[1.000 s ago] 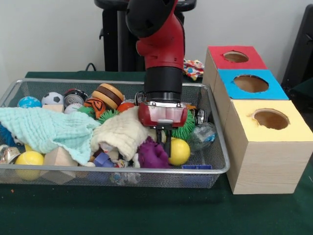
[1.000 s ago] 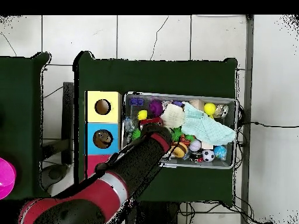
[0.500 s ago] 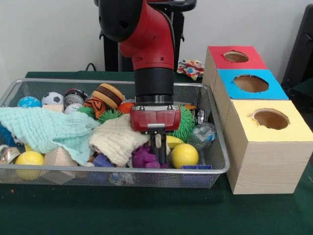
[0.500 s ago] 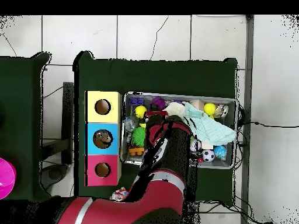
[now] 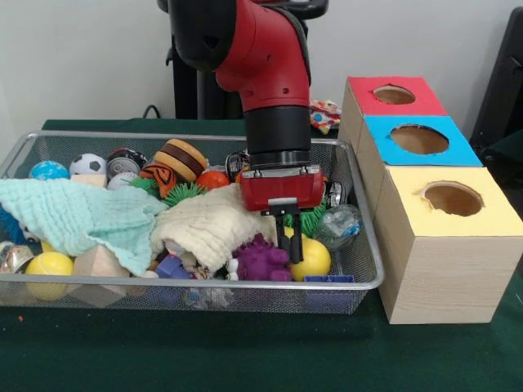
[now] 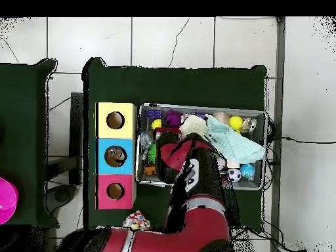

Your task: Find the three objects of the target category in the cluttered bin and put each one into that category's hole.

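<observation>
A wire mesh bin (image 5: 365, 245) holds a heap of toys and cloths. My gripper (image 5: 285, 238) hangs low in the bin's right part, under the red housing (image 5: 281, 188). It reaches down between a purple plush toy (image 5: 260, 261) and a yellow ball (image 5: 312, 258), close to both. A cream cloth (image 5: 204, 224) lies just left of it and a green spiky toy (image 5: 315, 219) just behind. Right of the bin stand three boxes with holes: red (image 5: 359, 102), blue (image 5: 462, 153) and yellow (image 5: 490, 219). In the overhead view my arm (image 6: 193, 177) covers the gripper.
A mint cloth (image 5: 73, 214) covers the bin's left part. Around it lie a soccer ball (image 5: 87, 165), a blue ball (image 5: 49, 170), stacked wooden rings (image 5: 181, 157), an orange ball (image 5: 214, 178), a wooden block (image 5: 98, 265) and another yellow ball (image 5: 49, 265). Crumpled clear plastic (image 5: 339, 224) sits at the right wall.
My arm swung left and then back right, staying low in the bin. The cream cloth and the purple toy shifted with it, and the yellow ball now sits right of the gripper.
</observation>
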Robot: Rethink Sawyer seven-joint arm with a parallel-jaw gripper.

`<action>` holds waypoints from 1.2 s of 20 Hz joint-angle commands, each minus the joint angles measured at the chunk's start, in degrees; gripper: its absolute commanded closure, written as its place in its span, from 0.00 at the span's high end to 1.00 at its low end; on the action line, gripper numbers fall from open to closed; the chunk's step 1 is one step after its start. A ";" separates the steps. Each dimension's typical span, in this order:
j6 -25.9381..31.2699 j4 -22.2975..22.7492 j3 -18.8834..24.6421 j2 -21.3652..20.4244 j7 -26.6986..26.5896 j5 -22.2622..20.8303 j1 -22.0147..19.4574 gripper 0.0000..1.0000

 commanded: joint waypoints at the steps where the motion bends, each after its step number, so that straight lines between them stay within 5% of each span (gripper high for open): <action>1: 20.40 11.75 16.84 -2.96 -8.48 0.32 -8.75 0.00; 15: 23.79 15.30 22.18 -5.26 -9.61 0.92 -13.42 0.00; 24: 27.58 20.47 20.11 -11.24 -8.63 3.09 -11.55 0.00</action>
